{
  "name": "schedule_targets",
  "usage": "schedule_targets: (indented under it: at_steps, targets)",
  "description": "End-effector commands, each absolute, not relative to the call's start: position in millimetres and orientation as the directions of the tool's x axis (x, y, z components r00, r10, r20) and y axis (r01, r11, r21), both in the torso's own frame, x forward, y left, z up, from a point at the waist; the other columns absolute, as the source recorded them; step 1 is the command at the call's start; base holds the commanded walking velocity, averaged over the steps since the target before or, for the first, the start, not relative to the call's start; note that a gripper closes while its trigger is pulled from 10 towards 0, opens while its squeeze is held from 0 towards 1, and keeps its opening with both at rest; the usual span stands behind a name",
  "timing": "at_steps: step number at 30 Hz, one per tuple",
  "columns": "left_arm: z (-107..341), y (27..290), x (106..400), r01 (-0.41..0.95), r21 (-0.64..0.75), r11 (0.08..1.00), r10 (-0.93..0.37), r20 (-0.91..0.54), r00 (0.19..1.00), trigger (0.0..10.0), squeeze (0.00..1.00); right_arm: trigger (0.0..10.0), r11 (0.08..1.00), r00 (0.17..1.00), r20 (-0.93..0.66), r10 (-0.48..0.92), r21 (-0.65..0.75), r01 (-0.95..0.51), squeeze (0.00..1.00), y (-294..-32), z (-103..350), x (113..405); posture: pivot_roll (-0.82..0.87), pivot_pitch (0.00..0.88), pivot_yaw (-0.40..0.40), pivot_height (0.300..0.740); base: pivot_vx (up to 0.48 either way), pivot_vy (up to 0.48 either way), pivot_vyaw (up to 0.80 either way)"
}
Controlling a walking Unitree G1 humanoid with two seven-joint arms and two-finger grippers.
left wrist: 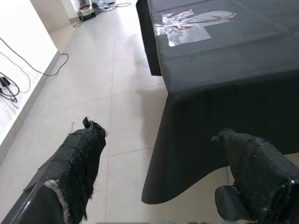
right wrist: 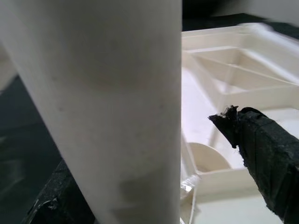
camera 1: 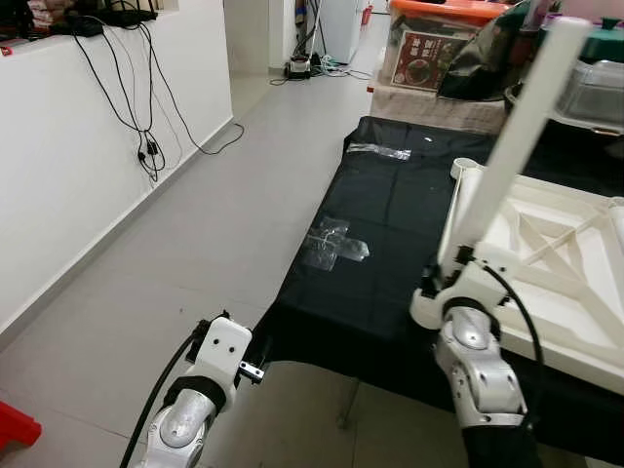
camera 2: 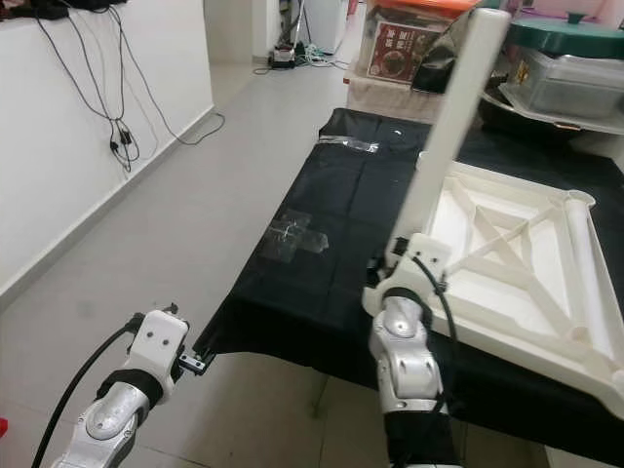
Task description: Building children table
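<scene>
Table leg (camera 1: 522, 122) tilted up, loose between open right gripper (camera 1: 450, 265) jaws; left gripper (left wrist: 163, 172) jaws spread, empty.

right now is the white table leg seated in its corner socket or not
Not seated: the leg is loose between the open right gripper jaws, tilted above the open socket.

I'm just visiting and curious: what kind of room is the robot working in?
Probably a home's living area used as a workspace: tiled floor, a black-covered table, stacked storage boxes, and loose cables down a white wall.
</scene>
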State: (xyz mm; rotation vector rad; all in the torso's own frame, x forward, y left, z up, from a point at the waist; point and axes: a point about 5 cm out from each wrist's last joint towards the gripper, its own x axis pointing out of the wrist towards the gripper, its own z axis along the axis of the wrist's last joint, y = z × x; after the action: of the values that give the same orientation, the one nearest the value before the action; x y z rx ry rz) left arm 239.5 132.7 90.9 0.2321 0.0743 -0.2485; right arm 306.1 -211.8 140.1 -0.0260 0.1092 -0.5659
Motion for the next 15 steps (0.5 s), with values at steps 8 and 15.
schedule_targets:
  at_steps: [8, 15]
  targets:
    - [90, 135, 245, 0.255, 0.23, 0.939, -0.235, -0.112, 0.965, 10.0, 0.0, 10.0, 0.589, 0.577, -0.14, -0.805, -0.063, 0.806, 1.0, -286, 143, 308, 0.07, 0.0, -0.06, 0.74, 0.0, 0.0, 0.0]
    - [89, 136, 241, 0.248, 0.224, 0.942, -0.227, -0.119, 0.967, 10.0, 0.0, 10.0, 0.479, 0.471, -0.098, -0.877, -0.082, 0.874, 1.0, -329, 158, 302, 0.07, 0.0, -0.062, 0.74, 0.0, 0.0, 0.0]
